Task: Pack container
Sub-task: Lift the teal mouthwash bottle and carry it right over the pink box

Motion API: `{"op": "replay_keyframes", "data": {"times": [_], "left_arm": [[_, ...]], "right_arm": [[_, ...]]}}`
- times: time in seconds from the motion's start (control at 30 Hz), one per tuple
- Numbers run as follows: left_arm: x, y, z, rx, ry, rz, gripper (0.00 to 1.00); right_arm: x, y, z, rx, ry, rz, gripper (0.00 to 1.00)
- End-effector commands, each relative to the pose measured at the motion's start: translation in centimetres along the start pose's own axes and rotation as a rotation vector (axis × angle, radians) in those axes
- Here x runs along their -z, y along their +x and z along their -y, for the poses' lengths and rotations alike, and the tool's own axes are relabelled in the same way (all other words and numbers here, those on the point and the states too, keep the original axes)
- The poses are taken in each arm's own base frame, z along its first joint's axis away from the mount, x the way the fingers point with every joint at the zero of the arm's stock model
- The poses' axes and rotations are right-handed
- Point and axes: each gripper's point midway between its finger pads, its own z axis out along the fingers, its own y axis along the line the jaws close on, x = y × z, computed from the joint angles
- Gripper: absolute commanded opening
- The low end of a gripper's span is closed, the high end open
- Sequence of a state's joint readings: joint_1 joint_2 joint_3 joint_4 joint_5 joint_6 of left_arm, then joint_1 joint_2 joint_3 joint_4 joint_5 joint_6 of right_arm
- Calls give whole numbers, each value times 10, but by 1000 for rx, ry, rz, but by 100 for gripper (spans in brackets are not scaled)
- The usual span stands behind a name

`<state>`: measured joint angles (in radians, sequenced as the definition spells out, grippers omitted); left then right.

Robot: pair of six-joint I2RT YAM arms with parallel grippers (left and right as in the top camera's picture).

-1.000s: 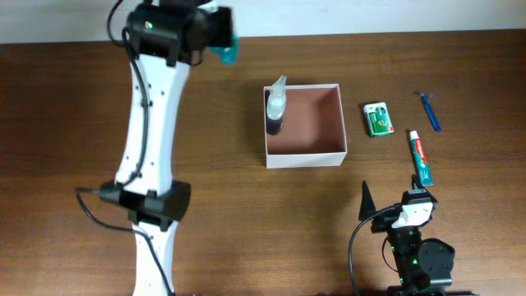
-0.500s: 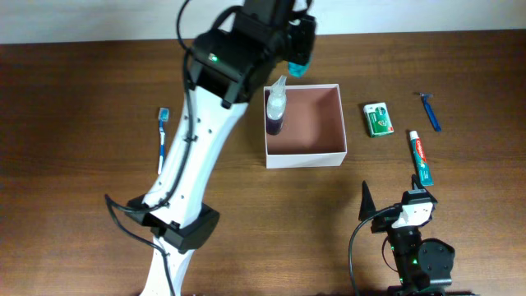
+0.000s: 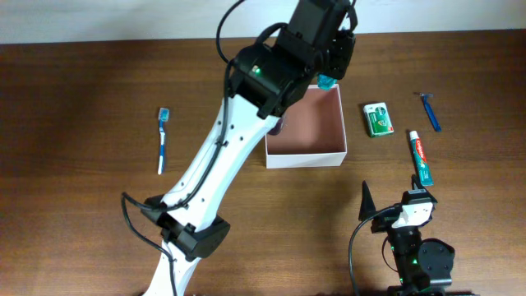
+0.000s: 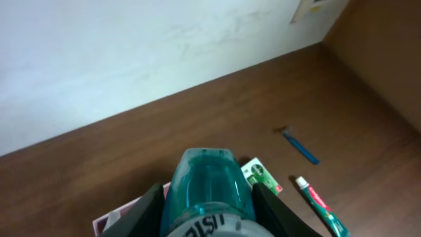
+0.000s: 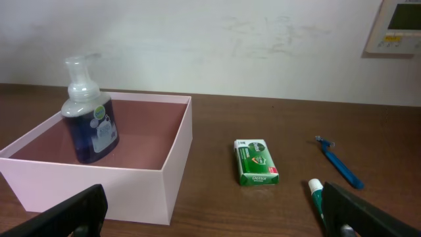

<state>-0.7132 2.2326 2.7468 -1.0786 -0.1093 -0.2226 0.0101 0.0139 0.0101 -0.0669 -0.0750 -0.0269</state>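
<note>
The left pincer (image 4: 207,201) is closed partway around a teal, translucent bottle (image 4: 207,176). One finger (image 4: 150,209) presses each flank of it, and the left wrist view shows part of a label at the bottle's lower edge. From overhead the left arm stretches diagonally across the bench (image 3: 82,99), and the teal bottle hangs over the far right corner of the container (image 3: 329,131).

The container sits on the bench right of centre, its far-left part hidden from overhead by the arm. In its far left corner stands a dark blue pump soap bottle (image 5: 90,125), upright, beside the walls.

To the right of the container lies a green packet (image 3: 379,118), near it but apart. Further right are a blue razor (image 3: 430,110) and a toothpaste tube (image 3: 421,156). A blue and white toothbrush (image 3: 163,140) lies well off to the left.

The right pincer (image 3: 393,204) rests low at the near edge with its jaws spread wide, holding nothing.
</note>
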Motion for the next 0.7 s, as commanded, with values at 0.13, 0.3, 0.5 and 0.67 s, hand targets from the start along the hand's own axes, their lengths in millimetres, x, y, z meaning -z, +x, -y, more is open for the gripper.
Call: {"op": "replay_keyframes", "data": {"times": [0.13,0.3,0.5,0.67], "left_arm": [[-24,18,-15,43,-75,-33,27],[-43,42,-22,89,-115,-93,27],[-70,68,-29,78,-158,-154,27],[-84,92,-34,67,-179,-227,27]], "right_arm": [[0,1,-1,0,-1,0,99],[0,1,-1,0,-1,1,99],[0,1,-1,0,-1,0,99],[0,1,-1,0,-1,0,99]]}}
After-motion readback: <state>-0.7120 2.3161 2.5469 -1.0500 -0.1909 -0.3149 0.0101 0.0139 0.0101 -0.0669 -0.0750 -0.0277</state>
